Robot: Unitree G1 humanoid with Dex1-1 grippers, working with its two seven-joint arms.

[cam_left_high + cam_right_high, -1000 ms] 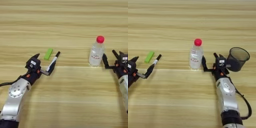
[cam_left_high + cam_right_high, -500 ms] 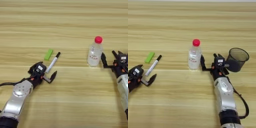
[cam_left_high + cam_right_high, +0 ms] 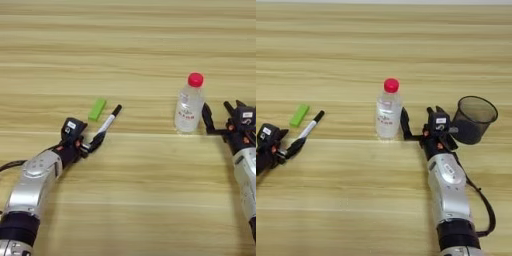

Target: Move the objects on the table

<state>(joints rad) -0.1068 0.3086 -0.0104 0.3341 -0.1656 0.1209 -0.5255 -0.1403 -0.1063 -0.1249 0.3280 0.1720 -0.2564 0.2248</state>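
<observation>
Two grippers rest low on the wooden table [image 3: 130, 45], each near its own things.

The left gripper [image 3: 89, 142] sits at the lower end of the white marker [image 3: 109, 121], fingers narrowly apart; whether it grips is unclear. The green block [image 3: 97, 109] lies just beside the marker. The right gripper [image 3: 418, 122], spread wide, stands between the bottle [image 3: 388, 110] and the dark cup [image 3: 473, 119].

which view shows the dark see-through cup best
The right eye view: the dark see-through cup stands whole there, just right of the right gripper. The left eye view cuts off before reaching it, so it shows none of the cup.
</observation>
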